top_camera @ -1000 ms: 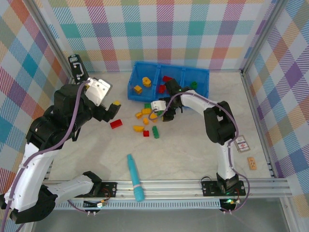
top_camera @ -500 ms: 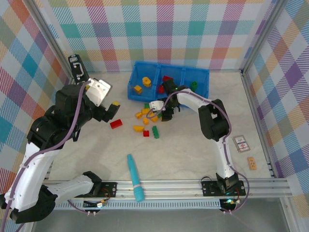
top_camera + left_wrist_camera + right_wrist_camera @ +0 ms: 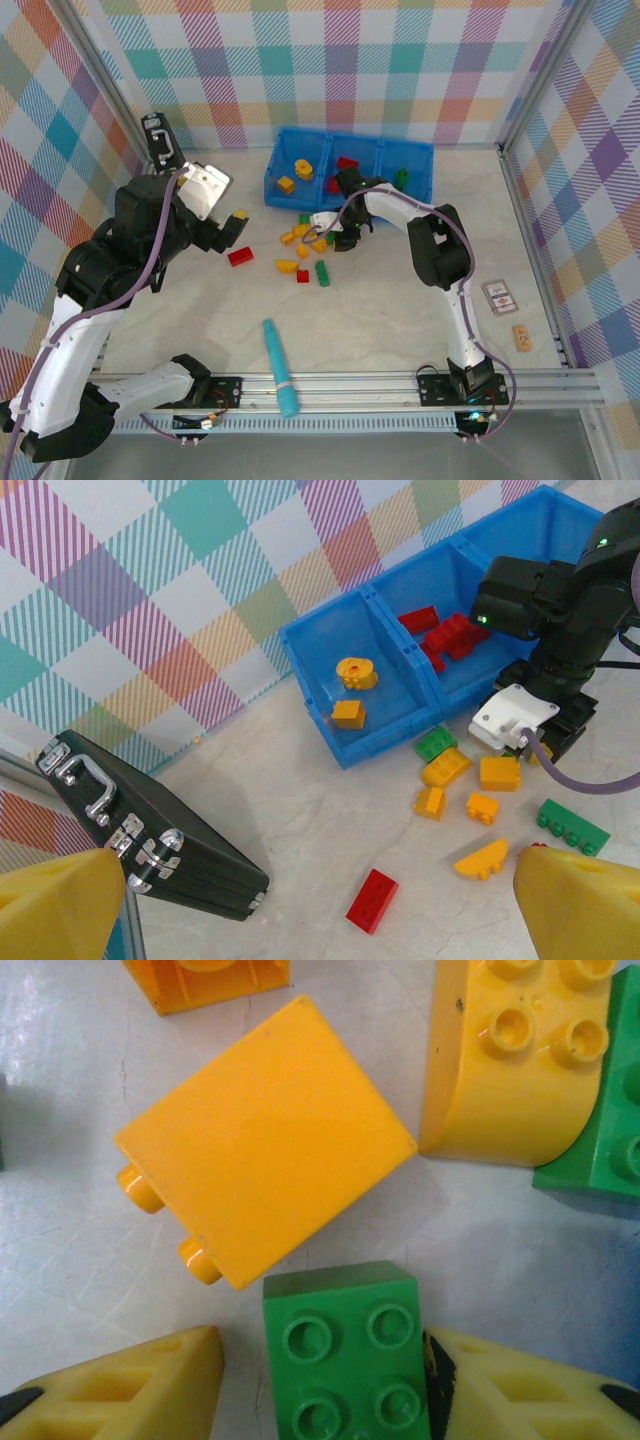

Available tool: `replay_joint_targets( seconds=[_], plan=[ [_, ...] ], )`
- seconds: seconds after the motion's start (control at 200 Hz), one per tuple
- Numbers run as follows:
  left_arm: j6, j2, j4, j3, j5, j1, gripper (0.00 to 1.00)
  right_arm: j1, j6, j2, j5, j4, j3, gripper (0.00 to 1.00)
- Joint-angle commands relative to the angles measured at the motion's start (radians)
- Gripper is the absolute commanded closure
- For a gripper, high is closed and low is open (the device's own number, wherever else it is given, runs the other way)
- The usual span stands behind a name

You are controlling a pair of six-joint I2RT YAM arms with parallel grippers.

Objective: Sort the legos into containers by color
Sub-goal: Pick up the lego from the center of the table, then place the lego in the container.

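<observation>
My right gripper spread, nothing clamped; green lego sits studs-up between my fingertips, square, touching one pad, gap at other; orange lego just beyond; blue bin near, ahead; left gripper farther off, spread, empty.

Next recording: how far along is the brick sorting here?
Early on. The blue bin holds two yellow bricks in its left compartment, red bricks in the middle and a green piece on the right. The right gripper is open astride a green brick on the table, not yet gripping; the left gripper hangs open and empty. Two red bricks, a long green brick and several yellow pieces lie loose.
</observation>
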Motion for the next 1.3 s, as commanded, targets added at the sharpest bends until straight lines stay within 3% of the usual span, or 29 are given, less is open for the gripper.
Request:
replay_joint_targets(
  seconds=[0.0, 0.29, 0.685, 0.89, 1.12, 1.295],
  plan=[
    [0.019, -0.007, 0.004, 0.001, -0.019, -0.006, 0.00, 0.005, -0.001, 0.038, 0.011, -0.032, -0.017, 0.50],
    [0.020, -0.002, 0.009, -0.001, -0.015, -0.007, 0.00, -0.003, 0.083, -0.012, 0.038, -0.018, -0.062, 0.72],
    [0.022, -0.006, 0.007, -0.002, -0.021, -0.006, 0.00, -0.033, 0.164, -0.336, 0.052, 0.007, -0.236, 0.76],
    [0.023, -0.001, 0.026, -0.011, -0.024, -0.006, 0.00, -0.136, 0.205, -0.481, 0.046, 0.109, -0.305, 0.76],
    [0.025, 0.010, 0.039, -0.012, -0.015, -0.006, 0.00, -0.281, 0.161, -0.490, 0.092, 0.208, -0.294, 0.75],
    [0.025, 0.026, 0.050, -0.012, -0.003, -0.006, 0.00, -0.320, 0.134, -0.396, 0.163, 0.316, -0.257, 0.72]
  ],
)
